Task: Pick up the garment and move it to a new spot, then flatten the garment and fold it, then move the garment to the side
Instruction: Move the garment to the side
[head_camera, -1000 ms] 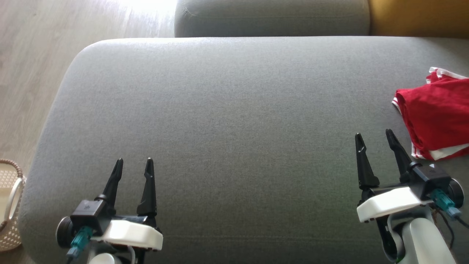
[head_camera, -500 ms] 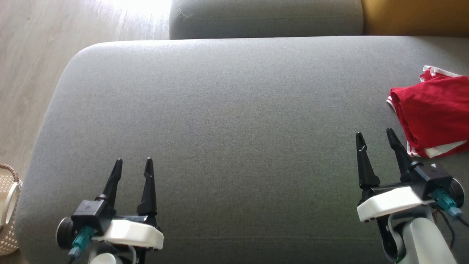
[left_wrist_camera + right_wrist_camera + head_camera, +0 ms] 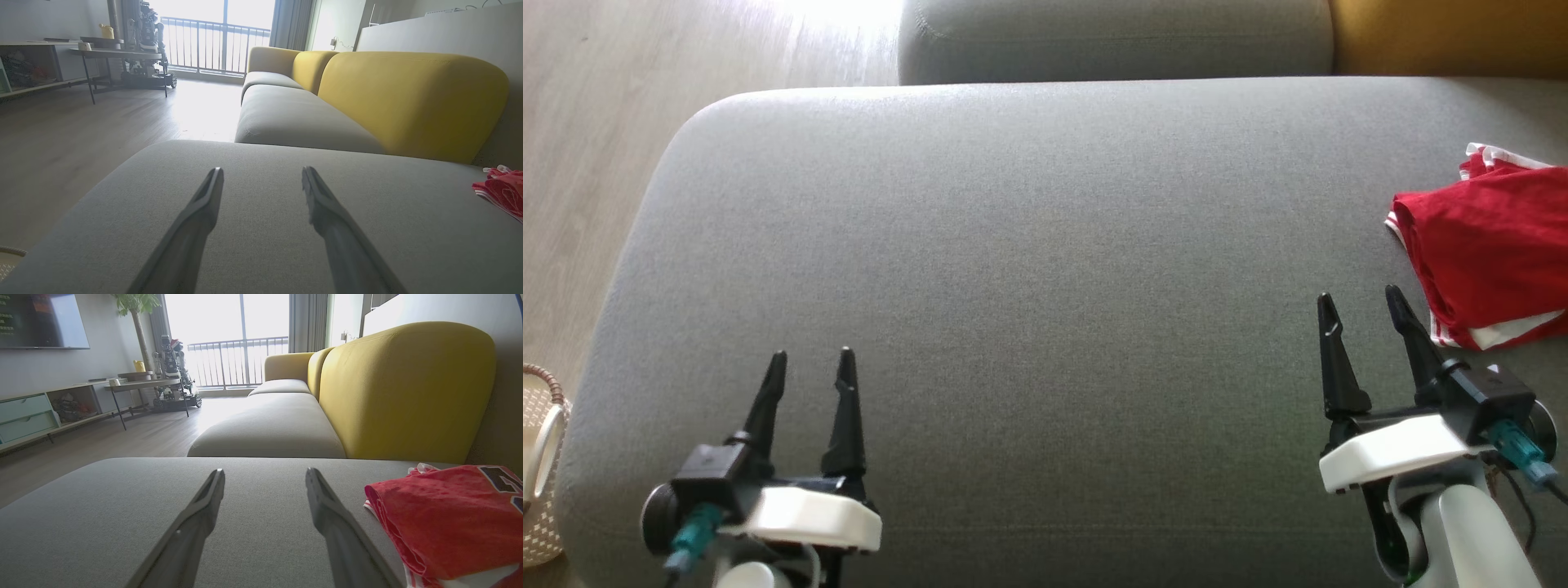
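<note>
Head view: my left gripper [image 3: 813,353] and right gripper [image 3: 1360,292] both spread, holding nothing, above the sofa [image 3: 1045,229]. Red garment [image 3: 1486,253] lies just right of the right gripper, not touching, far from the left.

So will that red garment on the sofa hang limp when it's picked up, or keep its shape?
Probably limp: the red garment lies in soft, rumpled layers, so it would likely sag and unfold from a pinch. It looks thin, so likely light. Pushed across the grey cushion, it would probably bunch rather than slide.
</note>
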Controlling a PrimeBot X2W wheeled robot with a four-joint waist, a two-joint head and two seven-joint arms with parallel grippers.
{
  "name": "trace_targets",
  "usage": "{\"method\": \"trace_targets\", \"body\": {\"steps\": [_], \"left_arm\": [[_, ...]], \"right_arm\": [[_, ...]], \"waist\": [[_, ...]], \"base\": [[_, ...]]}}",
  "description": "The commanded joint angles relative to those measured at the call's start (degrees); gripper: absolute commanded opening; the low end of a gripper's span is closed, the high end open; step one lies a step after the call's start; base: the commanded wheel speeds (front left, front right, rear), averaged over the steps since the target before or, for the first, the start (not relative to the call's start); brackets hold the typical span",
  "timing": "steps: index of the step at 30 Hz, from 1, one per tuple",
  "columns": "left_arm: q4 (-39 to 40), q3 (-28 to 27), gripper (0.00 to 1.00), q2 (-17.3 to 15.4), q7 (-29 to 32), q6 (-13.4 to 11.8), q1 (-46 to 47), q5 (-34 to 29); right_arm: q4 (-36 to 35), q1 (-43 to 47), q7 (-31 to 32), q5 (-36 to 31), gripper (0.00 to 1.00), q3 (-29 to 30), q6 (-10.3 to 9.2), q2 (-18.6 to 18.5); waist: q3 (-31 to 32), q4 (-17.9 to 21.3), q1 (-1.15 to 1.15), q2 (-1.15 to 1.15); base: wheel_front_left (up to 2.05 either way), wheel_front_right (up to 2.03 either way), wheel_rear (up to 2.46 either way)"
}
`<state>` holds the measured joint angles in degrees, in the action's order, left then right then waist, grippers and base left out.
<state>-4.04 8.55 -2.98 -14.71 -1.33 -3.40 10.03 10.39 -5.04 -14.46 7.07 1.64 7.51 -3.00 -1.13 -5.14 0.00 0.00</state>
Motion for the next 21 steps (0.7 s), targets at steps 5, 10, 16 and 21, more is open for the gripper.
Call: {"method": "trace_targets", "body": {"steps": [5,10,16,21], "left_arm": [[2.3,-3.7,1.0,0.1,-0.3,0.5,1.4,2.7],[2.2,-4.2,1.0,0.1,-0.3,1.6,1.2,2.9],[2.7,-4.4,1.0,0.1,-0.3,2.1,1.0,3.8],[3.3,-4.9,1.0,0.1,-0.3,2.6,0.8,5.5]], "right_arm": [[-1.8,-1.0,-0.5,0.4,1.0,-1.4,-0.02,0.1],[-1.8,-1.1,-0.5,0.4,1.0,-1.9,-0.02,0.1],[-1.8,-1.1,-0.5,0.7,1.0,-2.1,-0.02,0.1],[-1.8,-1.0,-0.5,0.9,1.0,-2.4,-0.02,0.1]], "waist": [[-0.2,0.1,0.0,0.0],[-0.3,0.0,0.0,0.0],[-0.3,-0.2,0.0,0.0],[-0.2,-0.2,0.0,0.0]], "base": [[0.0,0.0,0.0],[0.0,0.0,0.0],[0.0,0.0,0.0],[0.0,0.0,0.0]]}}
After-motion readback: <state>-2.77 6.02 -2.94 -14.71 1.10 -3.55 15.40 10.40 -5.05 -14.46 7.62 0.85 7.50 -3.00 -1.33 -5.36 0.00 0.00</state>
